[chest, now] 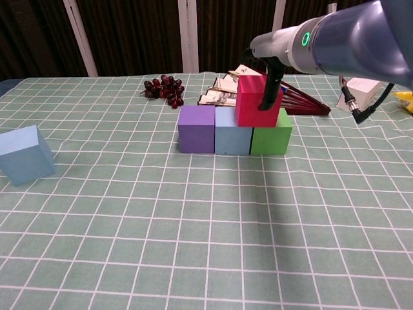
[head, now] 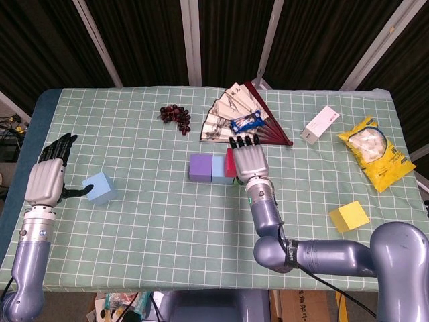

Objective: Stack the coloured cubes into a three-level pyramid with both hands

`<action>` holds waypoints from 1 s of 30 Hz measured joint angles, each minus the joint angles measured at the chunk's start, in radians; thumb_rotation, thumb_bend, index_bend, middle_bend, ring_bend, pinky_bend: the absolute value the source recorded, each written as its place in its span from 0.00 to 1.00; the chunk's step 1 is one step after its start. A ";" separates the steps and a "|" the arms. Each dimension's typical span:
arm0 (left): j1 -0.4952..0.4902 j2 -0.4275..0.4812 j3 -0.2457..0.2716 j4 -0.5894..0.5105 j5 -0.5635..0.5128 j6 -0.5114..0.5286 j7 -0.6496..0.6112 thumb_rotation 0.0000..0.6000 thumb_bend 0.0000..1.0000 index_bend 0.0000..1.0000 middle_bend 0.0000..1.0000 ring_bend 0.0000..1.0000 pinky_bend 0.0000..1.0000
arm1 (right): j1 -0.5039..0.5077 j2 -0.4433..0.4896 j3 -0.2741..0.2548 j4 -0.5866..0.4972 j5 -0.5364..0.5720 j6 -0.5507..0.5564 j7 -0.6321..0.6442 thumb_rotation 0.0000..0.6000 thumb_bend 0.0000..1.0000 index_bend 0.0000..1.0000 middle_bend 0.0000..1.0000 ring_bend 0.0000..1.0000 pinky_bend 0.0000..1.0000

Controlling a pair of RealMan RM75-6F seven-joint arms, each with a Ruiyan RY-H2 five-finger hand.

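Right hand [head: 248, 159] opening beside red cube [chest: 256, 101], which sits atop the pale blue [chest: 233, 132] and green [chest: 271, 136] cubes; purple cube [chest: 196, 129] completes the row. Left hand [head: 47, 180] empty, fingers apart, thumb beside loose blue cube [head: 100, 188]. Yellow cube [head: 349, 216] lies well apart on desk [head: 167, 221].

Three cubes [chest: 233, 131] stand side by side in a row. A fourth cube [chest: 255, 100] sits on top, over the row's right half. A lone cube [chest: 24, 154] lies well apart to the left.

Bright, even light from overhead falls on the checked tablecloth [head: 167, 201], leaving only soft, short shadows beside the cubes. Both views are sharp, with a dark background and no glare
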 measured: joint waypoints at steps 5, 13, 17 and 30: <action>0.000 0.001 0.000 -0.002 0.003 0.001 -0.001 1.00 0.05 0.00 0.03 0.05 0.06 | 0.000 0.009 0.002 -0.029 0.004 0.017 -0.008 1.00 0.19 0.00 0.03 0.02 0.00; 0.000 0.000 0.004 0.003 0.003 0.000 0.002 1.00 0.05 0.00 0.03 0.05 0.06 | -0.018 0.068 -0.003 -0.136 -0.017 0.062 -0.012 1.00 0.18 0.00 0.00 0.00 0.00; -0.001 -0.003 0.008 0.004 0.009 0.000 0.008 1.00 0.05 0.00 0.03 0.05 0.06 | -0.062 0.125 -0.022 -0.206 -0.084 0.092 0.020 1.00 0.18 0.00 0.00 0.00 0.00; -0.007 -0.033 0.031 0.009 0.031 0.018 0.068 1.00 0.05 0.00 0.03 0.05 0.06 | -0.429 0.344 -0.259 -0.351 -0.617 0.230 0.389 1.00 0.18 0.00 0.00 0.00 0.00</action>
